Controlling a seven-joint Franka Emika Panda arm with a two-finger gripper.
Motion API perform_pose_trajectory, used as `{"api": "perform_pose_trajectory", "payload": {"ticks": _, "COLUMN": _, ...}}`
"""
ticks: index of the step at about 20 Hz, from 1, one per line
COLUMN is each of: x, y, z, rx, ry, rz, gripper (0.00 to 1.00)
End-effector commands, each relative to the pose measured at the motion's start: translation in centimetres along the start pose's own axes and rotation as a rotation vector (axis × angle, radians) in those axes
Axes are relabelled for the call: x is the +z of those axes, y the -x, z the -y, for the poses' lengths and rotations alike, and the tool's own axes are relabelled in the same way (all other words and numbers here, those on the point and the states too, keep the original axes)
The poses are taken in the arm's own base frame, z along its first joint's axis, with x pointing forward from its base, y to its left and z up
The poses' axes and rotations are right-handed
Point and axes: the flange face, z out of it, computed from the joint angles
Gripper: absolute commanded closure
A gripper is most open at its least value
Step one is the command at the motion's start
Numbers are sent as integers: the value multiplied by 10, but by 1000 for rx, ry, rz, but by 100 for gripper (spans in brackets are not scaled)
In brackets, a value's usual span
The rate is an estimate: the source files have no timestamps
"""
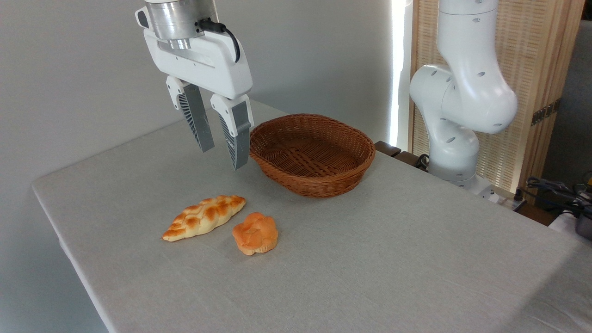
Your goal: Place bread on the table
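Small orange-brown knotted bun [255,233] rests on grey-beige cloth table [370,259], lower centre; empty two-finger gripper [222,155], fingers apart, hangs upper left; judged done, so retreat upward, clear of wicker basket [312,155].

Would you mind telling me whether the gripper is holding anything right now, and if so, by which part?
Nothing is held. The gripper hangs open and empty above the table, while the bread lies on the cloth.
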Motion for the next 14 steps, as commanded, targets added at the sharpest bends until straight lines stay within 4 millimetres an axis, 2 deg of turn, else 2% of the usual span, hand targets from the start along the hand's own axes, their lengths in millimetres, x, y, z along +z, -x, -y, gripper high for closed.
{"api": "perform_pose_trajectory", "payload": {"ticks": 1, "x": -5, "y": 2, "z": 1, "rx": 14, "ry": 12, "rz": -8, "gripper": 0}}
{"api": "perform_pose_trajectory", "payload": {"ticks": 14, "x": -4, "y": -1, "z": 3, "rx": 17, "ry": -8, "rz": -19, "gripper": 0}}
